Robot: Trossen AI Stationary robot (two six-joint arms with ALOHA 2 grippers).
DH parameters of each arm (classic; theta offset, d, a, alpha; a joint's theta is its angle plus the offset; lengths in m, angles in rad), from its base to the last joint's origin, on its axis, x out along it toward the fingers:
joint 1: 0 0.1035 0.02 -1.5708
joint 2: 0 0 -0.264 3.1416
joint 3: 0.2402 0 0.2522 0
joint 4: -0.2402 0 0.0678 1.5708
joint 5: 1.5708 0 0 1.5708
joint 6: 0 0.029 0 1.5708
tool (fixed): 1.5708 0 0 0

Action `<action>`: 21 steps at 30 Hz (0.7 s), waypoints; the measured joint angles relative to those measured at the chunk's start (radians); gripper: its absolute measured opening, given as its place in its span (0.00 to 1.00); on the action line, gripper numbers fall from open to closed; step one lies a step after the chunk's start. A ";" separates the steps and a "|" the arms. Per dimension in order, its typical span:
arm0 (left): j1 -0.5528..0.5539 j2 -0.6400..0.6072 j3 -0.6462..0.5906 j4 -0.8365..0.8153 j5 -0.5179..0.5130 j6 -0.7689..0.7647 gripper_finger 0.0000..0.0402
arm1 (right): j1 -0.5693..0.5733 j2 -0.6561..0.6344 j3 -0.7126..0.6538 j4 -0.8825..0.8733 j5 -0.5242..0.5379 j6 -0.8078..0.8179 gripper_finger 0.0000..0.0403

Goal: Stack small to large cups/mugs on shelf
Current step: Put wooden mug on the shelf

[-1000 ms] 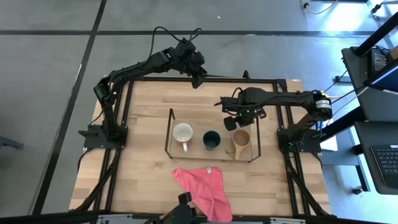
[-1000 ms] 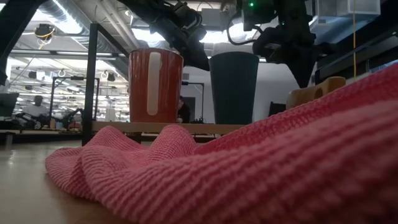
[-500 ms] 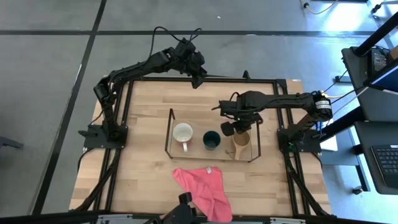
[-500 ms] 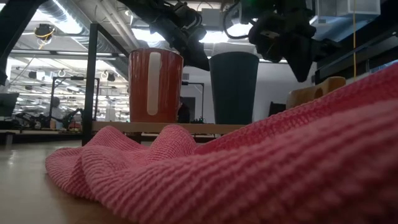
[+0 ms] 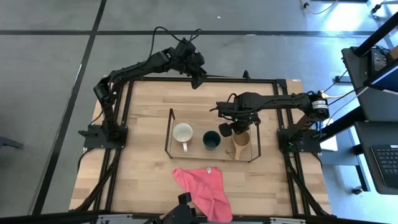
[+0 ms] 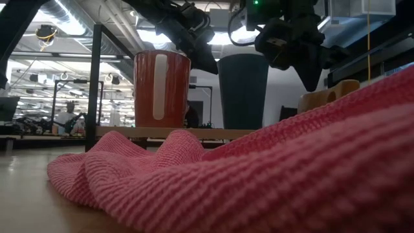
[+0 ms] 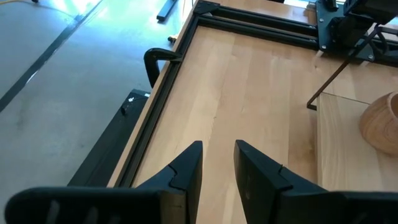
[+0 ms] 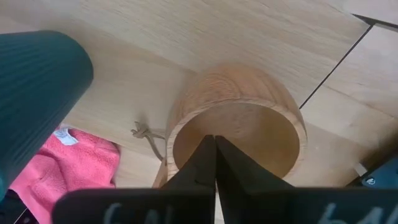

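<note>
On the black rod shelf (image 5: 169,134) stand three vessels in a row: the mug with a white inside (image 5: 183,133), red outside (image 6: 162,87), the dark green cup (image 5: 211,139) and the tan wooden cup (image 5: 241,142). My right gripper (image 5: 226,130) is shut and empty. It hovers over the wooden cup. In the right wrist view its fingers (image 8: 215,146) point down over the wooden cup's opening (image 8: 236,134). My left gripper (image 5: 199,81) waits at the table's far edge, its fingers a narrow gap apart (image 7: 217,155).
A pink cloth (image 5: 202,186) lies crumpled near the table's front edge and fills the low view's foreground (image 6: 259,181). The black frame (image 5: 273,81) edges the table. Bare wood (image 5: 143,112) lies left of and behind the shelf.
My right gripper has moved toward the table's near edge and a little to the left, from behind the wooden cup to over it, and has come down slightly. Its fingers stay shut. The cups have kept still.
</note>
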 joint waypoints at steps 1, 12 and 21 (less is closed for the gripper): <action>0.000 0.000 0.000 0.000 0.000 0.000 0.21 | 0.000 0.000 0.000 0.000 0.000 -0.001 0.01; 0.000 0.000 0.000 0.000 0.000 0.001 0.21 | 0.000 0.000 0.000 0.043 0.000 -0.002 0.01; 0.000 0.000 0.000 0.000 0.000 0.001 0.21 | 0.000 0.000 0.000 0.028 0.027 0.006 0.01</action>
